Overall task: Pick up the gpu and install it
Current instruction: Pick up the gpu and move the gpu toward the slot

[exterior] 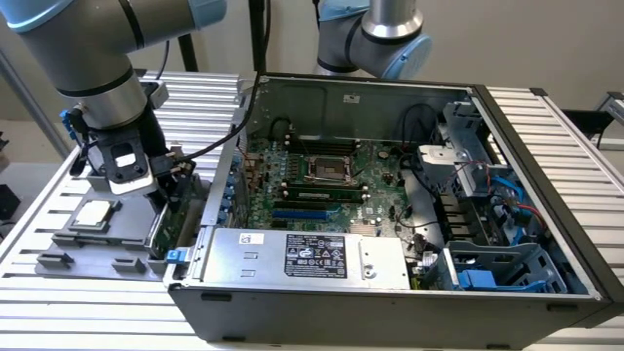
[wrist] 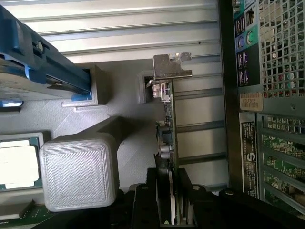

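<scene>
The gpu (exterior: 181,216) stood on its long edge in a slot of the grey tray (exterior: 93,257), just outside the computer case (exterior: 390,311), against the case's wall on the exterior view's left. In the wrist view the card (wrist: 169,129) appeared edge-on, and its grey metal bracket (wrist: 171,67) was at the end farthest from the claw (wrist: 170,210), beside the case's rear panel (wrist: 248,133).

The claw (exterior: 164,193) was lowered over the card's upper edge. It stood part open, with one finger on each face of the board. The fingers had closed on the card, so it looked held.

As a judgement, the card should be light and stiff. A thin board flexes if it is levered, though, and its faces carry small components and solder points that a hard squeeze could damage. The bare upper edge, away from the bracket and the connector edge in the tray, looked the safest place to take hold. A grip near the middle of its length should keep it from swinging. The smooth board faces may be slippery, so the pads would need to sit square.

A CPU chip (exterior: 95,213) lay in another tray pocket farther from the case, and a hard drive with blue rails (wrist: 43,62) sat near it. The tray rested on a slatted metal surface (exterior: 98,311).
</scene>
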Controlling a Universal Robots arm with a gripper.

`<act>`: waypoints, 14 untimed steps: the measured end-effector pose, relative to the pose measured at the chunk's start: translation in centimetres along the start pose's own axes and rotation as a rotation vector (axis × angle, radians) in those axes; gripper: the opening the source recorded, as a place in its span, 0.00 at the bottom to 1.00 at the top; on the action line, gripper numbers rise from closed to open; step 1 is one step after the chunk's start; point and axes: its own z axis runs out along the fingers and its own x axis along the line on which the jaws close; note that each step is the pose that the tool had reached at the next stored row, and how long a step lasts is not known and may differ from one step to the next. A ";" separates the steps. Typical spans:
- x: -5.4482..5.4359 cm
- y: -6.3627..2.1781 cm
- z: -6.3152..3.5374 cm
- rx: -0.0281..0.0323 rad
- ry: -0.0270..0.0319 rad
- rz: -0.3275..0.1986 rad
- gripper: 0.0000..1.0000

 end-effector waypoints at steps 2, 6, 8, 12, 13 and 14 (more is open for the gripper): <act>0.0 0.00 0.00 -0.0001 -0.0001 0.000 0.28; 0.0 0.00 0.01 0.0000 0.0017 0.000 0.27; 0.0 0.00 -0.03 0.0002 0.0051 -0.001 0.27; 0.0 0.00 -0.32 0.0005 0.0151 -0.010 0.27; 0.0 0.00 -0.40 0.0003 0.0173 -0.014 0.27; 0.0 0.01 -0.46 0.0001 0.0191 -0.019 0.27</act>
